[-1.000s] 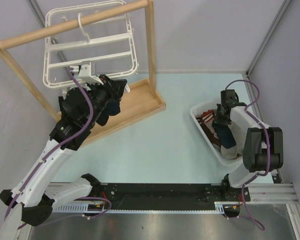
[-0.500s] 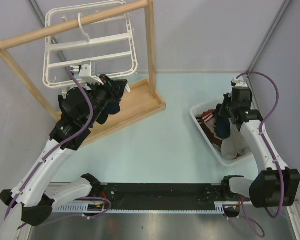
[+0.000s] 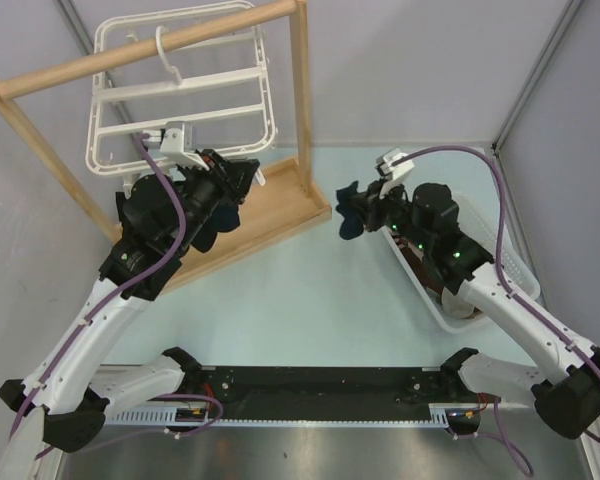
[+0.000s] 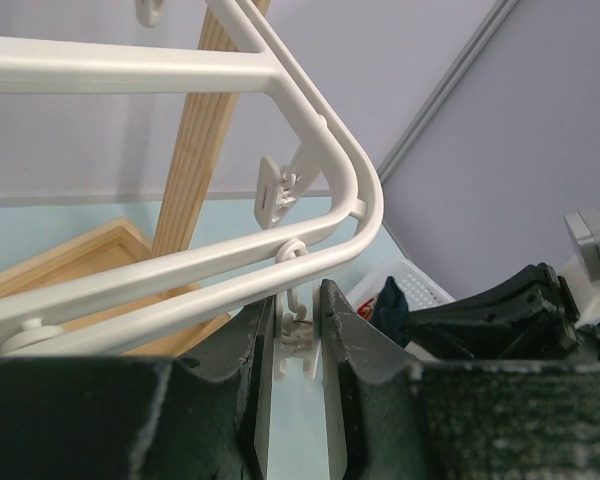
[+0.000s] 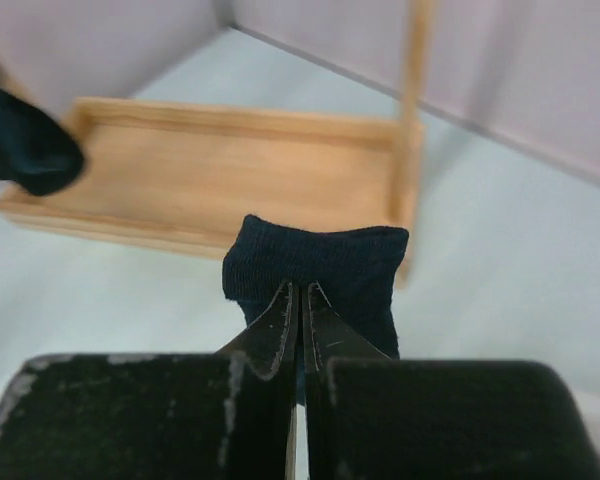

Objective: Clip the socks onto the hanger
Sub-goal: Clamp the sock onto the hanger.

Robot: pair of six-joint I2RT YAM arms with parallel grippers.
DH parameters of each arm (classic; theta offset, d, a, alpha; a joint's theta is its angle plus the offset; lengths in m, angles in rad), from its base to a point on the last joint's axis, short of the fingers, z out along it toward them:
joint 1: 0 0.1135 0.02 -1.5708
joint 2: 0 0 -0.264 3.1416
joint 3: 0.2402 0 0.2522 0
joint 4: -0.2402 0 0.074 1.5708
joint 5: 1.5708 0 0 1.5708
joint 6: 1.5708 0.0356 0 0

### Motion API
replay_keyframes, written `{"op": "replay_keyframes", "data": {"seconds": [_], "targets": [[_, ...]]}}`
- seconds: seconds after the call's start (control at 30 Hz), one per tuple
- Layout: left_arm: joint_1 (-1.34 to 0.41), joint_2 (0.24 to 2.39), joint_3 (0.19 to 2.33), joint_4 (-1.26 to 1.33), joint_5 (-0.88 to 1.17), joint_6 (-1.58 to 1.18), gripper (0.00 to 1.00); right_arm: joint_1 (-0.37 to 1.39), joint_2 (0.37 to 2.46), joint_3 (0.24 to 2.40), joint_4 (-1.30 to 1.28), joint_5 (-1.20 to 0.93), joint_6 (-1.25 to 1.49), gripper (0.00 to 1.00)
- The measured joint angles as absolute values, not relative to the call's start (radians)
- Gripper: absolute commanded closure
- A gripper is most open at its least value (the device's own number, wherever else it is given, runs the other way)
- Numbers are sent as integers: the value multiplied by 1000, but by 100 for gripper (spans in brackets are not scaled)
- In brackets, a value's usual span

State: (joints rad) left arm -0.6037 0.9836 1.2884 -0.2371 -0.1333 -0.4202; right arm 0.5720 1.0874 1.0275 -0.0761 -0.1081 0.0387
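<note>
Moved: right gripper out of white basket, now mid-table.
Right grip: clamped on navy sock, soft knit, long axis hanging down.
Left gripper: pinching hanger clip, white plastic.

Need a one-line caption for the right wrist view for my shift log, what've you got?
Right hand pinched shut on a dark navy sock, held up facing the wooden stand's tray base.

the hanger is plain white, and its clip is white too. the wooden stand is pale tan with fine grain. the sock in the middle of the right wrist view is dark navy. the table is pale mint, the basket white, the cables purple, the arms white and black.
</note>
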Motion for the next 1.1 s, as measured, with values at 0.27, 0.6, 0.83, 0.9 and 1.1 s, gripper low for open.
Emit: {"op": "replay_keyframes", "data": {"seconds": [0.27, 0.6, 0.83, 0.9, 1.1], "targets": [[-603, 987, 1288, -221, -113, -419, 100, 802, 1228, 1028, 250, -108, -35, 100], [-601, 987, 1288, -221, -99, -418, 100, 915, 1360, 1037, 489, -64, -133, 100], [-599, 987, 1288, -221, -92, -418, 100, 929, 1414, 1084, 521, -65, -156, 100], [-599, 987, 1288, -221, -91, -418, 100, 937, 1415, 1097, 525, -65, -162, 100], [-599, 990, 1288, -221, -90, -418, 99, 952, 1415, 1134, 546, -69, -179, 100]]}}
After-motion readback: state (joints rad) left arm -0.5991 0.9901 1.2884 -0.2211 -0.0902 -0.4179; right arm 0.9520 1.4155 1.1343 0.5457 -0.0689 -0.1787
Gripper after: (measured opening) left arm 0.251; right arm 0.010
